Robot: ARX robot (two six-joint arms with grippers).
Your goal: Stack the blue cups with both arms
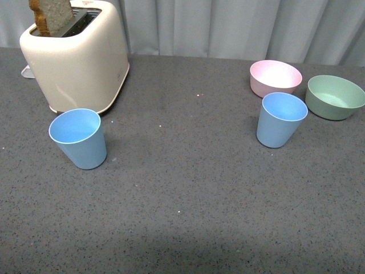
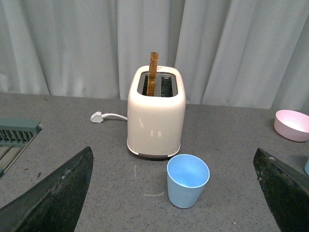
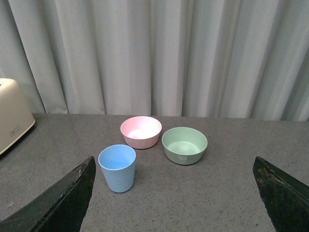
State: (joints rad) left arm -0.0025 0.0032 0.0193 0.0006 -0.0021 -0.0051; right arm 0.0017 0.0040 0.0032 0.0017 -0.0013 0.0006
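Two light blue cups stand upright on the dark grey table. One blue cup (image 1: 78, 138) is at the left, just in front of the toaster; it shows in the left wrist view (image 2: 188, 180) ahead of my open left gripper (image 2: 176, 203), between its fingers (image 2: 58, 193) and apart from them. The other blue cup (image 1: 280, 119) is at the right, beside the bowls; it shows in the right wrist view (image 3: 117, 167) ahead of my open right gripper (image 3: 174, 203), toward one side. Neither arm shows in the front view.
A cream toaster (image 1: 77, 57) with a slice of bread (image 1: 52, 16) stands at the back left, its white plug (image 2: 98, 117) to the left of it. A pink bowl (image 1: 275, 77) and a green bowl (image 1: 334, 97) sit at the back right. A grey-green rack (image 2: 14, 135) lies at one edge.
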